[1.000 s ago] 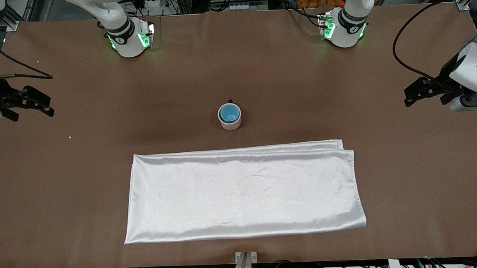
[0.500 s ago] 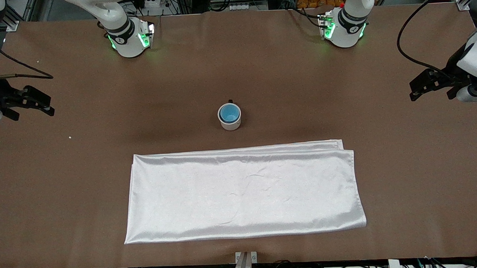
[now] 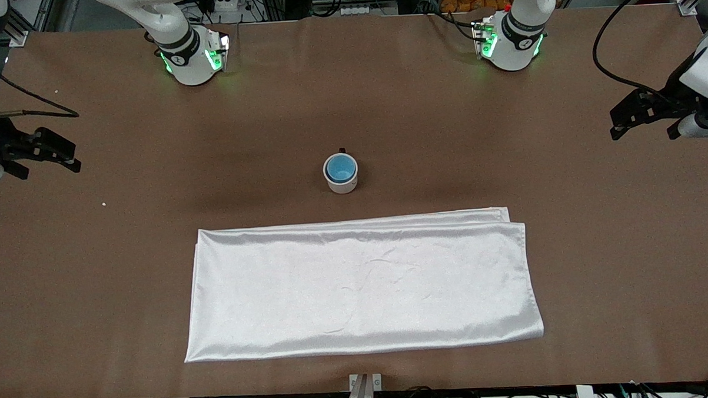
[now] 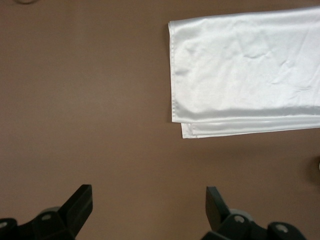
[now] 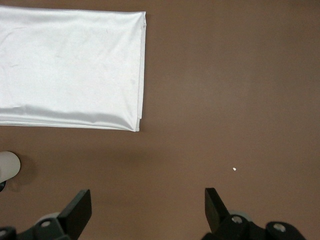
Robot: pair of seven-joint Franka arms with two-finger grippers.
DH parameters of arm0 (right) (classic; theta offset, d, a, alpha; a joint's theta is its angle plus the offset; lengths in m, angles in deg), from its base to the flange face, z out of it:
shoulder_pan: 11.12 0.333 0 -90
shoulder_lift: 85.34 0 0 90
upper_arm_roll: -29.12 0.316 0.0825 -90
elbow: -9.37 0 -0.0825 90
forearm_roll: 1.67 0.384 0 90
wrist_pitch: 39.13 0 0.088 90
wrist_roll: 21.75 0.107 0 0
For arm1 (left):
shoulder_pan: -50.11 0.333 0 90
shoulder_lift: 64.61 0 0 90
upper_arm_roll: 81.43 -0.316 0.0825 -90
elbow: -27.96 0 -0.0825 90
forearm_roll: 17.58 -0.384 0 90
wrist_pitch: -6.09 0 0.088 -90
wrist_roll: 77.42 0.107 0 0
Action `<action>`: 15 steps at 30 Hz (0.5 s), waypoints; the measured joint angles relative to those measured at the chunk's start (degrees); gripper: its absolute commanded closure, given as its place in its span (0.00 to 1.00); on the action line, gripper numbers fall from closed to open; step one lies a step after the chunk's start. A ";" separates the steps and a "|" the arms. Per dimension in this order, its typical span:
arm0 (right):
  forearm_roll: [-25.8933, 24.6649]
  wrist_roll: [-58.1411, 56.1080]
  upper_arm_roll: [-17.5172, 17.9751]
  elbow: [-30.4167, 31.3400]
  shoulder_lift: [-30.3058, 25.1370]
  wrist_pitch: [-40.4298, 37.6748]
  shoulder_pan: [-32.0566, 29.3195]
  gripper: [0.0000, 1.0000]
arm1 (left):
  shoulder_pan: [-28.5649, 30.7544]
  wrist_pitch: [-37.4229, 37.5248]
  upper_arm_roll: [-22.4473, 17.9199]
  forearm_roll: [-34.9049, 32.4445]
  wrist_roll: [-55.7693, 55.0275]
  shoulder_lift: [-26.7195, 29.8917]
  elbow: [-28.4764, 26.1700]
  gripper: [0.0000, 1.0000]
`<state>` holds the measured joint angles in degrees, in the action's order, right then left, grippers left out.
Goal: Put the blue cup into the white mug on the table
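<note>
The blue cup [image 3: 340,167] sits inside the white mug [image 3: 342,185], which stands upright on the brown table [image 3: 505,158] near its middle. The mug's black handle points toward the robots' bases. My left gripper [image 3: 642,135] hangs open over the left arm's end of the table, well away from the mug; in its wrist view the left gripper [image 4: 149,200] has only bare table between its fingers. My right gripper [image 3: 48,171] waits open over the right arm's end of the table. In the right wrist view the right gripper [image 5: 148,200] is empty, and the mug's side [image 5: 7,166] shows at the frame's edge.
A folded shiny white cloth [image 3: 363,287] lies flat between the mug and the table's front edge; it shows too in the left wrist view [image 4: 245,70] and the right wrist view [image 5: 70,70]. A small white speck [image 3: 103,203] lies near the right arm's end.
My left gripper has drawn back toward the left arm's end of the table and risen, staying open. The right gripper, mug, cup and cloth have not moved.
</note>
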<state>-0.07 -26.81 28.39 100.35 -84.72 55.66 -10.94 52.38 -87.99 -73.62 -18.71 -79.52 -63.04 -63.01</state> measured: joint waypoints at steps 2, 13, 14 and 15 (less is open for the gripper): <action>0.00 0.00 0.00 0.00 0.01 0.00 0.00 0.00 | 0.01 0.00 -0.10 0.00 0.26 0.00 -0.06 0.00; 0.01 0.00 -0.01 0.00 0.06 0.00 0.00 0.00 | 0.01 0.00 -0.31 0.00 0.29 0.00 -0.21 0.00; 0.01 0.00 -0.01 0.00 0.06 0.00 0.00 0.00 | 0.01 0.00 -0.31 0.00 0.29 0.00 -0.21 0.00; 0.01 0.00 -0.01 0.00 0.06 0.00 0.00 0.00 | 0.01 0.00 -0.31 0.00 0.29 0.00 -0.21 0.00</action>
<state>-0.06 -26.81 28.38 100.35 -84.66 55.66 -10.94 52.40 -87.99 -73.93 -18.71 -79.23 -63.05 -63.22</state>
